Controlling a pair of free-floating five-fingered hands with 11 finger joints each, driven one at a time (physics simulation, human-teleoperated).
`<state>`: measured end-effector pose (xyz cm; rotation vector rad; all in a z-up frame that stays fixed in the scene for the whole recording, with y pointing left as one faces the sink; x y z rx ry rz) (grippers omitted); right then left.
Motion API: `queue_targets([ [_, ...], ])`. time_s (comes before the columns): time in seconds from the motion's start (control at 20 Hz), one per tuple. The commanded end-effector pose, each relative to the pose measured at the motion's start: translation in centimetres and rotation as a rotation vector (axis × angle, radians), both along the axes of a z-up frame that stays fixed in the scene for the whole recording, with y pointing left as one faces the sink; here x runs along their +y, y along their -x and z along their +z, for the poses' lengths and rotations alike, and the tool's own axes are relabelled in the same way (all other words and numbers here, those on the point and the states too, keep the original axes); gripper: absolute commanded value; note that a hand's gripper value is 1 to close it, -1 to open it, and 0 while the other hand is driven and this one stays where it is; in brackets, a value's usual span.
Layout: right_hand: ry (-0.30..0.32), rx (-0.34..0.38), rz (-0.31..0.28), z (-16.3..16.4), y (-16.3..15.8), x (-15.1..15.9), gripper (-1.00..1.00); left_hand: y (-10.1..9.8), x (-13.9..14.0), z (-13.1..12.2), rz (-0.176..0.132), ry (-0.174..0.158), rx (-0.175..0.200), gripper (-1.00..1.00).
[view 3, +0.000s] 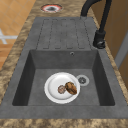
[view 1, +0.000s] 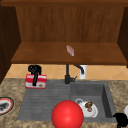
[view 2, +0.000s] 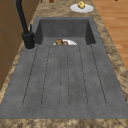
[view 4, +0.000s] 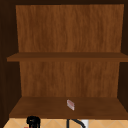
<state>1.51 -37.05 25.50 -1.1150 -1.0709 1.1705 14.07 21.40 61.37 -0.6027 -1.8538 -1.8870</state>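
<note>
My left hand (view 1: 35,70) hangs over the back left of the draining board, its fingers curled down over a red and white box (view 1: 36,82). The same left hand (view 4: 33,122) shows at the bottom edge of the upper view. My right hand (view 1: 121,119) hovers at the sink's front right corner, near the counter edge. A big red ball (view 1: 67,115) sits low in the middle of the front view, before the sink (view 1: 105,100). In the basin lies a white plate (view 3: 56,86) with brown food (view 3: 70,88) on it.
A black faucet (view 1: 67,75) rises behind the basin, with a white upright strip behind it. A small pinkish block (view 1: 70,50) lies on the lower cabinet shelf (view 1: 37,53). A red-rimmed plate (view 1: 5,105) sits on the left counter, and a plate with yellow food (view 2: 81,7) on the right.
</note>
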Motion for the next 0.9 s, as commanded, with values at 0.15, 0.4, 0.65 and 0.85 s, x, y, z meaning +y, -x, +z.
queue_targets([
  [0.15, 0.000, 0.000, 0.000, 0.0, 0.0, 0.0, 0.00, 2.4, 0.7, -3.6, 0.007, 0.027, 0.001, 1.00],
  [0.4, 0.000, 0.000, 0.000, 0.0, 0.0, 0.0, 0.00, 3.1, 2.4, -8.1, -0.002, 0.032, -0.036, 1.00],
  [0.65, 0.000, 0.000, 0.000, 0.0, 0.0, 0.0, 0.00, 3.2, 4.8, -12.5, -0.023, 0.042, -0.030, 1.00],
  [0.85, 0.000, 0.000, 0.000, 0.0, 0.0, 0.0, 0.00, 2.0, 7.3, -15.6, -0.022, 0.045, -0.011, 1.00],
])
